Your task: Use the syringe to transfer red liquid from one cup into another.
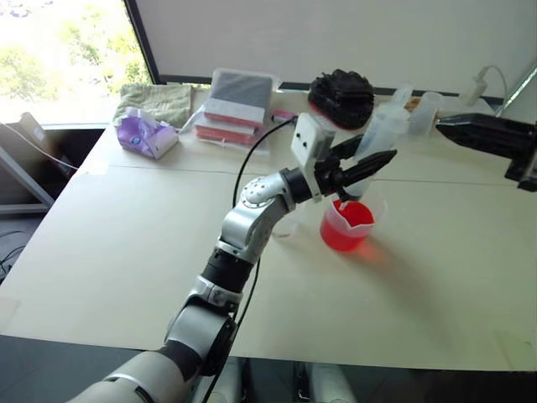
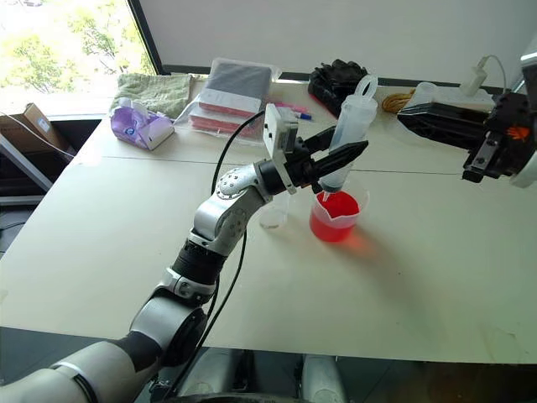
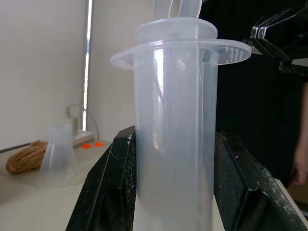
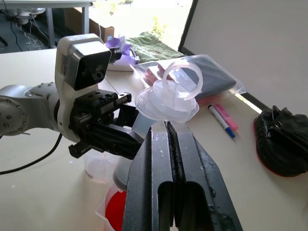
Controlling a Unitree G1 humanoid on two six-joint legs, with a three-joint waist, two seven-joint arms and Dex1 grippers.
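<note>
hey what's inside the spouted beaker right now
Red liquid fills the lower part of the beaker. The syringe, gripped by the left gripper, points down into it; its tip is visible below the fingers, at the beaker's mouth.

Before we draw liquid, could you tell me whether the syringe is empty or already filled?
Empty: the syringe barrel looks clear, without red, plunger pushed in.

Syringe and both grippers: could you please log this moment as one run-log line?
left gripper: shut on syringe | syringe: tilted, tip over beaker | beaker: red liquid inside | right gripper: shut, empty | small cup: empty
</note>
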